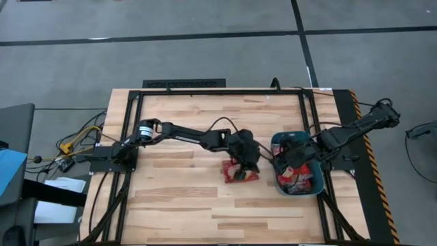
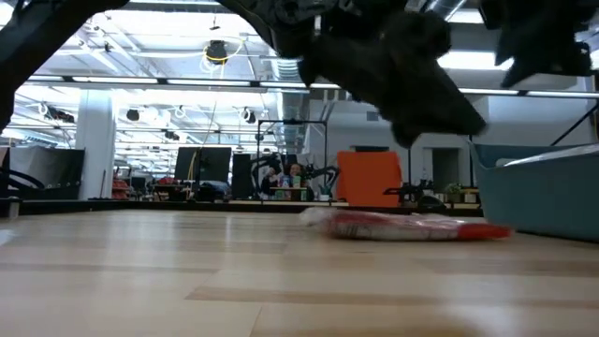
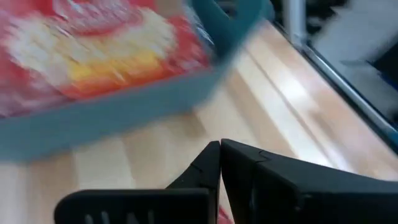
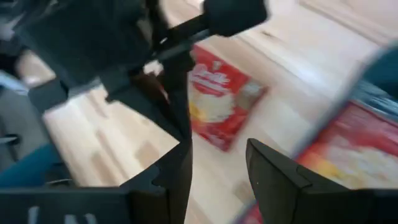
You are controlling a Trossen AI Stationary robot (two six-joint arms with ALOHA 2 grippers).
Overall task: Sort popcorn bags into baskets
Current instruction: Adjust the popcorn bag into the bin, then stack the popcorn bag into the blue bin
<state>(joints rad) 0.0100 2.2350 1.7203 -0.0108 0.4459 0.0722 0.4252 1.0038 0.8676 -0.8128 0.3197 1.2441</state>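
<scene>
One bag (image 1: 240, 173) lies flat on the tabletop (image 1: 177, 205) just left of the bin (image 1: 279, 143), its long axis tilted a little off the table's edges. Above it hangs the left hand (image 1: 247, 164), clenched with nothing between its fingers. More bags (image 1: 298, 179) lie heaped in the teal bin, their directions mixed. Over the bin's left wall sits the right hand (image 1: 290, 158), fingers parted and gripping nothing, with the loose bag showing beyond them in its wrist view.

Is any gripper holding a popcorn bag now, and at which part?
No. The left gripper is shut, empty, above the loose popcorn bag; the right gripper is open over the basket.
</scene>
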